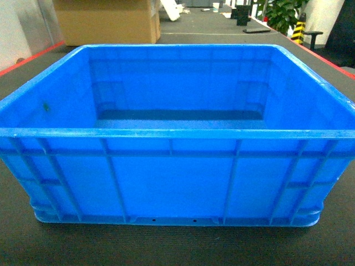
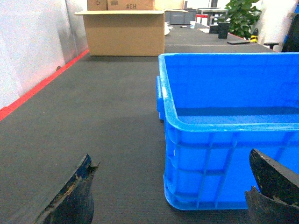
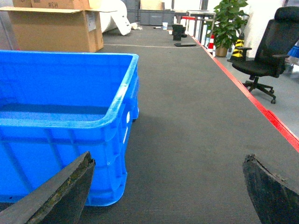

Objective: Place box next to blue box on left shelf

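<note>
The box (image 1: 177, 138) is a large bright blue plastic crate with ribbed walls and a thick rim. It is empty, stands on dark carpet and fills the head view. My left gripper (image 2: 171, 158) is open and low, its fingers (image 2: 74, 196) straddling the box's (image 2: 224, 116) near left corner without touching it. My right gripper (image 3: 168, 158) is open too, with the box's (image 3: 60, 116) near right corner just inside its left finger (image 3: 60, 196). Neither gripper shows in the head view. The other blue box and the left shelf are out of view.
An open cardboard carton (image 2: 124, 32) stands on the floor behind the box. A red floor stripe (image 2: 32, 91) and a pale wall run along the left. Another red stripe (image 3: 261, 109), an office chair (image 3: 266, 51) and a potted plant (image 3: 229, 23) lie to the right.
</note>
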Available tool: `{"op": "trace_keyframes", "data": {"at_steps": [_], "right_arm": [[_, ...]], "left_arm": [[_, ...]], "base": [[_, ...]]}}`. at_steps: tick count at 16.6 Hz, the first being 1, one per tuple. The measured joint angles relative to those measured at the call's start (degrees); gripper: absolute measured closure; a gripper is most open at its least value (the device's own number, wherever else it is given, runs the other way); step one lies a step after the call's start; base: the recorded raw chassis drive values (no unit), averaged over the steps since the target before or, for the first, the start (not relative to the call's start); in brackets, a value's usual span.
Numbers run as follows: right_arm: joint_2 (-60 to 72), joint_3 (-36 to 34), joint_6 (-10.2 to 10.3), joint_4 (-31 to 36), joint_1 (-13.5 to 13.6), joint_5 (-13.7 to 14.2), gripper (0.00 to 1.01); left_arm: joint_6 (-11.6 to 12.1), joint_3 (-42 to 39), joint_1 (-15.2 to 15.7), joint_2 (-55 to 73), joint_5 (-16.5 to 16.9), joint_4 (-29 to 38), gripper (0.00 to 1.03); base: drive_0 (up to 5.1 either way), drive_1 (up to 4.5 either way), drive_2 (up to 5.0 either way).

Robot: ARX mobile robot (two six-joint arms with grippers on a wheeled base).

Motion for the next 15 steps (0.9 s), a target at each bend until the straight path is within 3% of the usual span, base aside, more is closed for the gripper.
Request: {"op": "trace_keyframes", "data": {"at_steps": [15], "right_arm": [[0.0,0.0,0.0,0.0,0.0,0.0,0.03]], "left_arm": [[0.0,0.0,0.0,0.0,0.0,0.0,0.05]], "base": [[0.0,0.0,0.0]]}}
